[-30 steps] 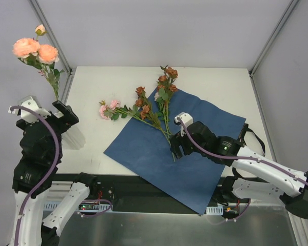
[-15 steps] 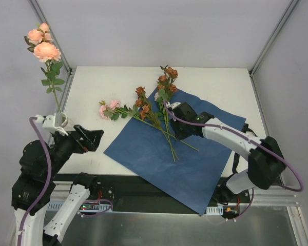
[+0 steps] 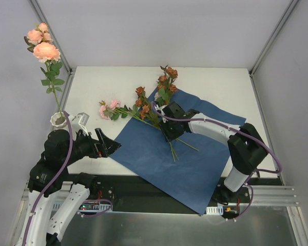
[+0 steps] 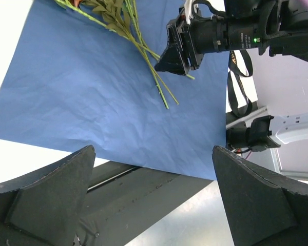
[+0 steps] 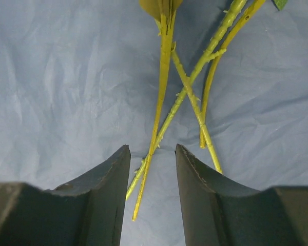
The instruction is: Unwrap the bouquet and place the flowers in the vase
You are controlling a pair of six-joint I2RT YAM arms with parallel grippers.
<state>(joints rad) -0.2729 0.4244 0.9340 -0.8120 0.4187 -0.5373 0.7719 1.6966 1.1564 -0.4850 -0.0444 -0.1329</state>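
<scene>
straddling flower stems (image 5: 163,77) on blue paper (image 5: 66,77) | r gripper (image 5: 152,148) jaws narrow, stems btwn tips | l gripper (image 4: 153,149) wide

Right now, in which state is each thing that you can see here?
vase, upright, holding a sprig of pink roses.
blue paper, unwrapped, spread flat.
other flowers, lying loose across the paper.
left gripper, open, empty.
right gripper, partly open, straddling the stems, not clamped.

A white table (image 3: 215,87) stands between grey walls (image 3: 159,31).
</scene>
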